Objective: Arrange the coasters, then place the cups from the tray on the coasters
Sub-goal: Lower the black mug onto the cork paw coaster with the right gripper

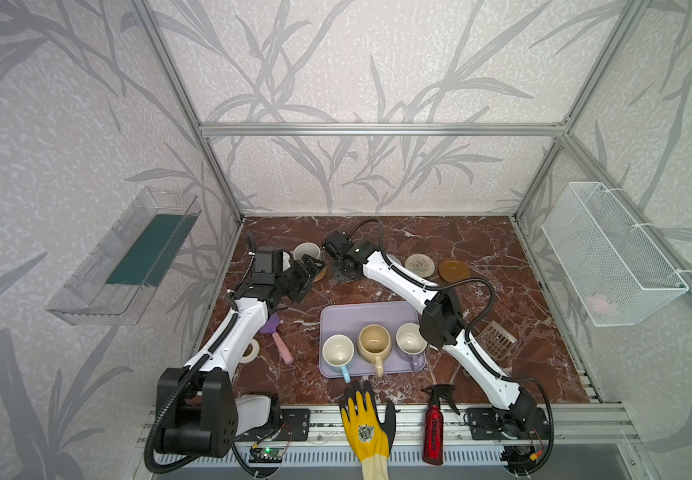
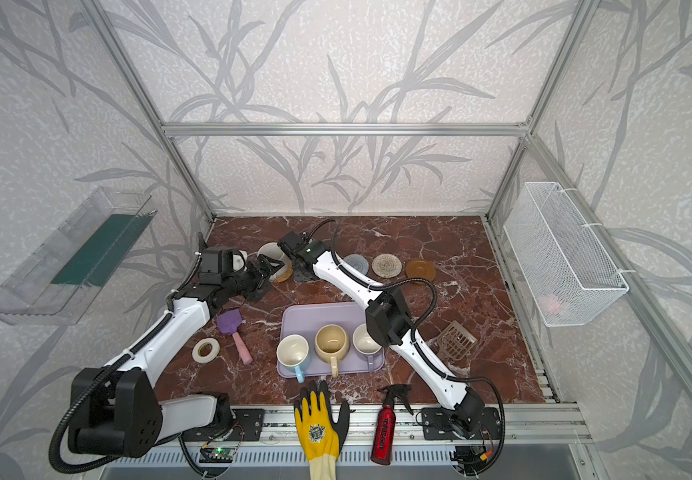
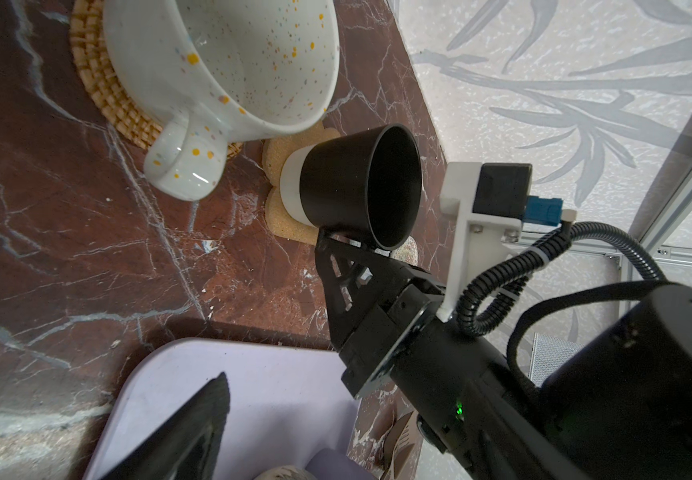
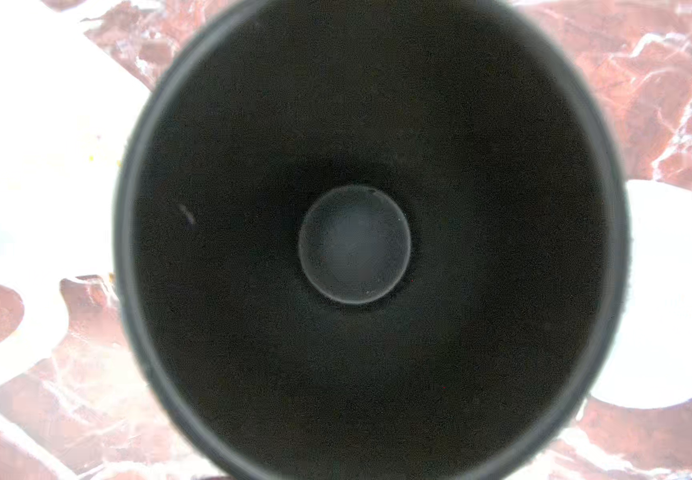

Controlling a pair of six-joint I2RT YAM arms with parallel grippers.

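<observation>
On the paw coaster [image 3: 282, 226] — black cup [image 3: 342, 187], right pincer [image 3: 346, 243] alongside.

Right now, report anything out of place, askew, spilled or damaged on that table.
Nothing looks spilled or broken. The yellow glove lies across the front edge of the table, an odd item beside the cups. The light blue cup stands with its handle poking out over the rim of the tray.
</observation>
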